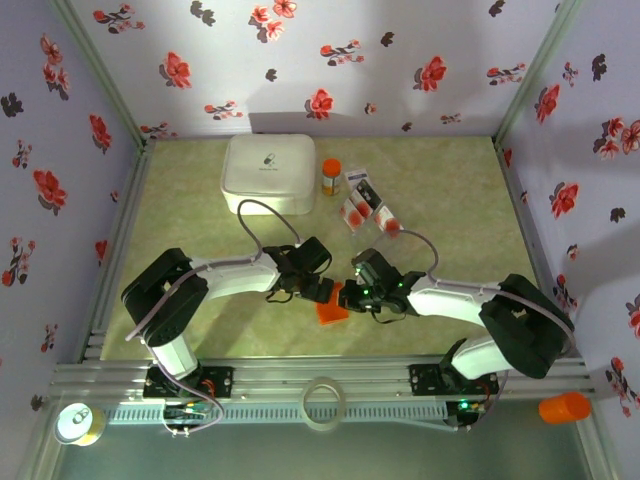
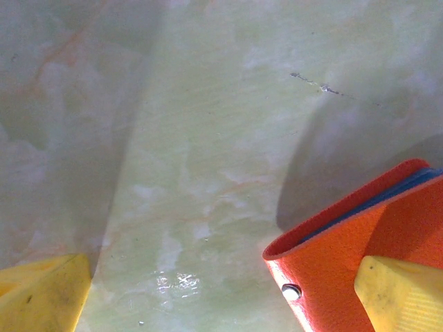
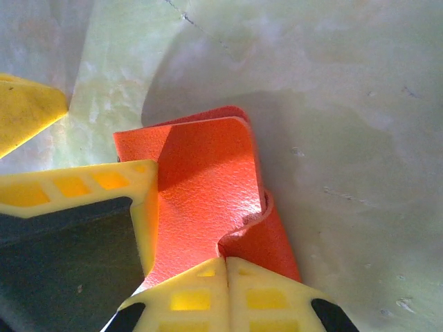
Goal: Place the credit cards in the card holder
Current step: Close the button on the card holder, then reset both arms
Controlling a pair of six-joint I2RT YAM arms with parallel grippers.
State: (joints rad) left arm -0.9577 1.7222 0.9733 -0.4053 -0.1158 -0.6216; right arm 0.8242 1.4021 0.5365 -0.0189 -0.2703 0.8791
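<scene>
Fingers [image 3: 187,301] of the right gripper [image 3: 225,266] are clamped on the card holder [image 3: 201,200] at table [image 1: 450,200] centre; the left gripper [image 2: 221,266] is spread wide; cards [image 1: 360,200] lie well apart; the flap [image 3: 259,238] could be lost through uneven pulling.

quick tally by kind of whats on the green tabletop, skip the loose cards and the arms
white box: 1
orange-capped bottle: 1
orange card holder: 1
clear plastic holder: 1
total: 4

Left gripper [image 1: 316,290] and right gripper [image 1: 350,296] crowd the wallet [image 1: 331,311] mid-table, barring each other's way; box [image 1: 268,172], bottle [image 1: 330,176] and cards [image 1: 353,211] line the far side; table [image 1: 460,220] flanks lie open.
</scene>
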